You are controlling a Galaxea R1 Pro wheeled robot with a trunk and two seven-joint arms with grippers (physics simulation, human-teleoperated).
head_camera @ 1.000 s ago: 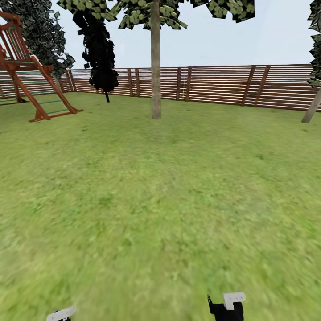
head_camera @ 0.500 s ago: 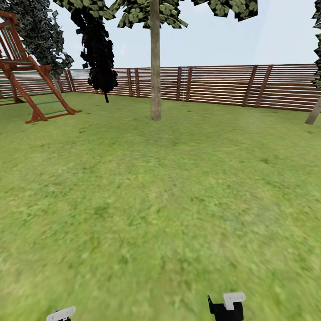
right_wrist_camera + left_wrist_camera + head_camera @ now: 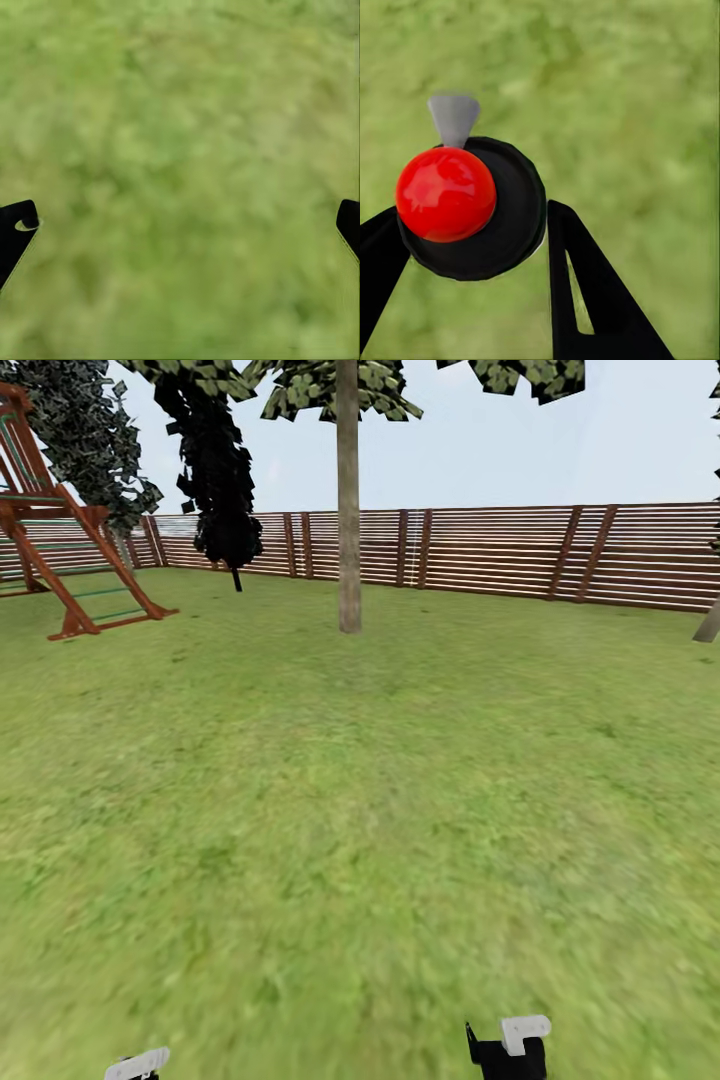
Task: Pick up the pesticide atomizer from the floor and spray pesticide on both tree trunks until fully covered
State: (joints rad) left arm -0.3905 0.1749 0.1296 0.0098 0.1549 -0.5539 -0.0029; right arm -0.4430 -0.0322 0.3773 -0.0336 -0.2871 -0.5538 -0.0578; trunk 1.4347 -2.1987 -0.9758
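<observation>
Garden lawn (image 3: 360,810) with one tree (image 3: 348,390) as landmark; its thick trunk (image 3: 348,510) rises straight from the grass in front of the slat fence (image 3: 500,550). To the left of the trunk stands a dark narrow tree (image 3: 215,460), and farther left a reddish wooden play frame (image 3: 60,530). Well to the right of the trunk, at the picture's edge, the base of a second, leaning trunk (image 3: 708,625) shows.

Atomizer (image 3: 472,206): seen from above in the left wrist view, a round black body with a red ball top and a grey nozzle pointing away from the camera. Its contents cannot be seen, and no writing can be read on it.

Left gripper (image 3: 472,240): black fingers (image 3: 585,292) clasp the atomizer from both sides, above blurred grass. In the head view a white part of the left arm (image 3: 137,1064) shows at the bottom edge, well short of the trunk.

Right gripper (image 3: 180,225): fingers spread wide apart, nothing between them, grass beneath. In the head view a black and white part of the right arm (image 3: 510,1045) shows low, on the near lawn.
</observation>
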